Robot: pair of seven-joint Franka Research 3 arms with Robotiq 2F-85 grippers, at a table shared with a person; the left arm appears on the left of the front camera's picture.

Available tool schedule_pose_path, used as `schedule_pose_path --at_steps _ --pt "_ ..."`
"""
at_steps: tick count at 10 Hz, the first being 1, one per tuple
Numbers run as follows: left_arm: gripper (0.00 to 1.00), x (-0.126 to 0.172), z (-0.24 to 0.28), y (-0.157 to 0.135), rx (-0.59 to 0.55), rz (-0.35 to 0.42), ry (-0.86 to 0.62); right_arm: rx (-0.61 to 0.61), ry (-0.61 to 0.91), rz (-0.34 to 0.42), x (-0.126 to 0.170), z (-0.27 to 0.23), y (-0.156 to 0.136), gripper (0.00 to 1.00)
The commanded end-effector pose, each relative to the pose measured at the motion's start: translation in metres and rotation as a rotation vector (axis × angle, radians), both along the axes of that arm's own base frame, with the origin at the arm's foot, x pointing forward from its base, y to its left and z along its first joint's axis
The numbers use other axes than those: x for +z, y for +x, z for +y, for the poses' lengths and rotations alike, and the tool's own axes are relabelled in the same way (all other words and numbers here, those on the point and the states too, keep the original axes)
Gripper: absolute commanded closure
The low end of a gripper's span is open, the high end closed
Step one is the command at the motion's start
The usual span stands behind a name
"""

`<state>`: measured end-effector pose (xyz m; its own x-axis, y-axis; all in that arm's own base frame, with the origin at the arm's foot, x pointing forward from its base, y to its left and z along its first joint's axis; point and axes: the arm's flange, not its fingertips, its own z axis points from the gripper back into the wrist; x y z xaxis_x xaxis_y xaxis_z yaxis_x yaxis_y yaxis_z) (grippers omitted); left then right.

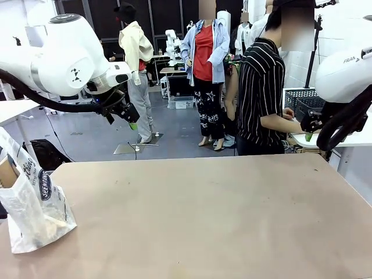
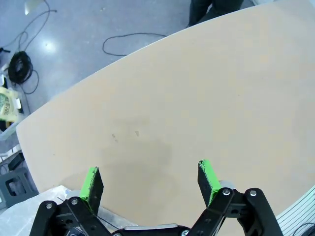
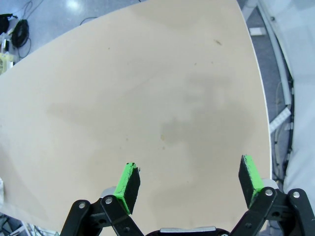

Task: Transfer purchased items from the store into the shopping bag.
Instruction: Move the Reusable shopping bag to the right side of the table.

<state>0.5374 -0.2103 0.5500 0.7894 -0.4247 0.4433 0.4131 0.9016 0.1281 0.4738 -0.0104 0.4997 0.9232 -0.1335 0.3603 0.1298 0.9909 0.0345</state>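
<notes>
Translucent whitish shopping bag point(image 1: 32, 209), lower left of the front frame on the table point(image 1: 203, 215), a tan packet point(image 1: 7, 171) upright inside. Left hand point(image 1: 125, 113), wide and empty, hangs nearer; right hand point(image 1: 311, 125), wide and empty, far across.

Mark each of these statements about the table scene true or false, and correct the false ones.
1. The left gripper is open and holds nothing. True.
2. The shopping bag stands at the table's right edge. False: it stands at the robot's left, near the front corner.
3. The right gripper is shut on a yellow box. False: its jaws stand wide apart over bare table.
4. A person in a striped shirt stands at the far side of the table. True.
5. Both grippers rest on the tabletop. False: both hang above it.
</notes>
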Motion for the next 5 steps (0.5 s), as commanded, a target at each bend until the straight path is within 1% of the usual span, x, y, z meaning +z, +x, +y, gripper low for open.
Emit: schedule_pose_path --at_steps 1,5 --pt "0.00 0.0008 0.0014 0.0004 -0.003 0.001 0.016 0.007 -0.015 0.002 -0.0007 0.0000 0.0000 0.00" --pt "0.00 0.0008 0.0014 0.0004 -0.003 0.001 0.016 0.007 -0.015 0.002 -0.0007 0.0000 0.0000 0.00"
